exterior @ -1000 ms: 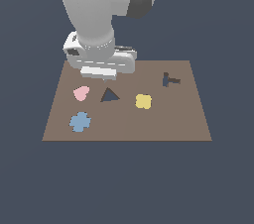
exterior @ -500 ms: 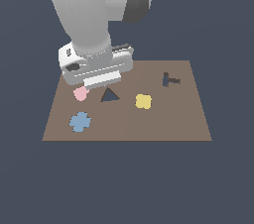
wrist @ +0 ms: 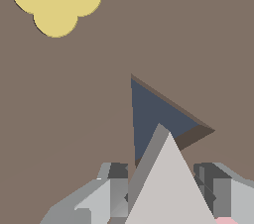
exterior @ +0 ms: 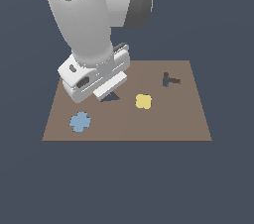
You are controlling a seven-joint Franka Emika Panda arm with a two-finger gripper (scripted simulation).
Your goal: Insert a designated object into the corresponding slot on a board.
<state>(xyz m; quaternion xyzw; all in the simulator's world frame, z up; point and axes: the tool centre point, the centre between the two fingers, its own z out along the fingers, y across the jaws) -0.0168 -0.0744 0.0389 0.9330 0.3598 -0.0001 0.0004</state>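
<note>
The brown board (exterior: pixel 168 124) lies flat under the arm. My gripper (wrist: pixel 163 178) is shut on a pale grey triangular block (wrist: pixel 168 188), one finger on each side of it. Just past the block's tip, a dark triangular slot (wrist: pixel 154 111) is sunk into the board. In the exterior view the gripper (exterior: pixel 110 88) hangs low over the board's left half, and the hand's pale bar (exterior: pixel 112 84) sits right above the dark triangular slot (exterior: pixel 111 97), which is partly hidden.
A yellow lobed shape (exterior: pixel 143 101) lies to the exterior view's right of the slot, also seen as the yellow shape (wrist: pixel 56 1). A blue cross (exterior: pixel 79 122) sits near the front left and a dark T shape (exterior: pixel 169 80) at the back right. A pink sliver (wrist: pixel 225 221) shows beside one finger.
The arm has moved lower over the board. The hand now covers the pink shape and part of the triangular slot.
</note>
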